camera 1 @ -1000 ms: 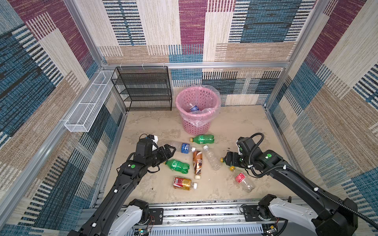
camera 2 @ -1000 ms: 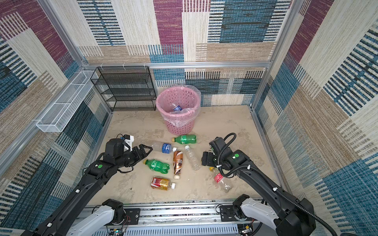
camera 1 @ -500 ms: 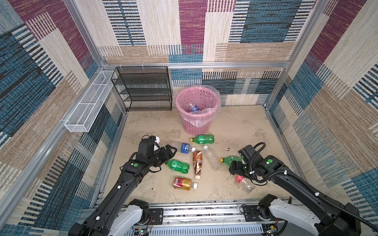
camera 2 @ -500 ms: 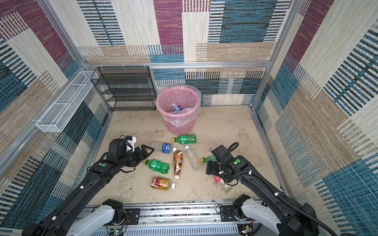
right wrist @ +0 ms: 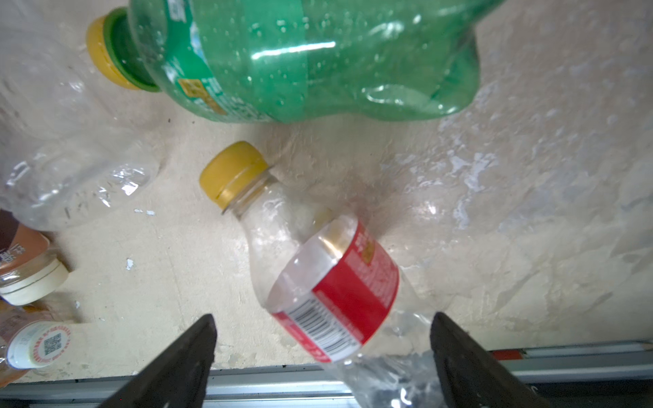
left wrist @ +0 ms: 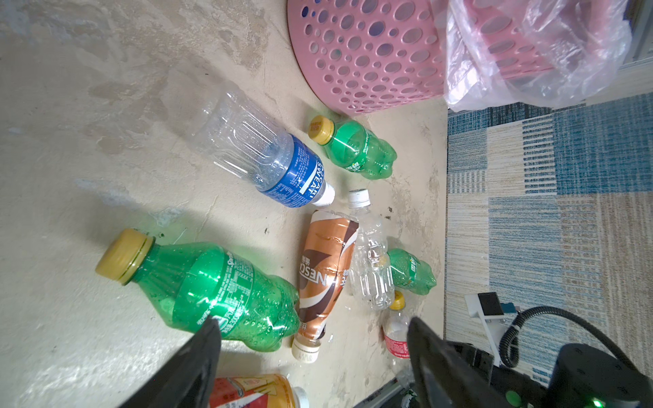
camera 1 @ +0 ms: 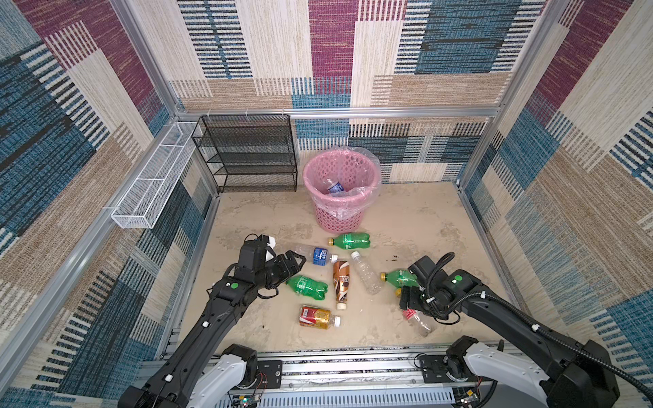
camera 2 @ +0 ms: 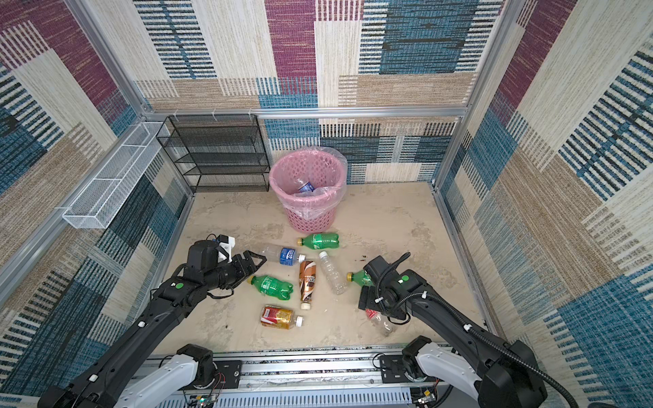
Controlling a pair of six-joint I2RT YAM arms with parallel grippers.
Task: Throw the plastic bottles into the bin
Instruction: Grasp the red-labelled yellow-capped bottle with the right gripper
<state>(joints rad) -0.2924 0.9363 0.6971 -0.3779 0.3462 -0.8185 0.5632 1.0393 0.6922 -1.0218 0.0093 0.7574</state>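
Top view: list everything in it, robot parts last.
bin: one, pink, clear liner, back centre.
bottle in bin: one, clear, blue label.
green bottles: three, yellow caps, lying on floor.
blue-label bottle: one, clear, left of centre.
plain bottle: one, clear, centre.
coffee bottle: one, brown, centre.
red-gold bottle: one, front.
red-label bottle: one, clear, front right.
shelf rack: one, black, back left.
wire tray: one, white, left side.
left claw: one, black, open, empty.
right claw: one, black, open over red-label bottle.
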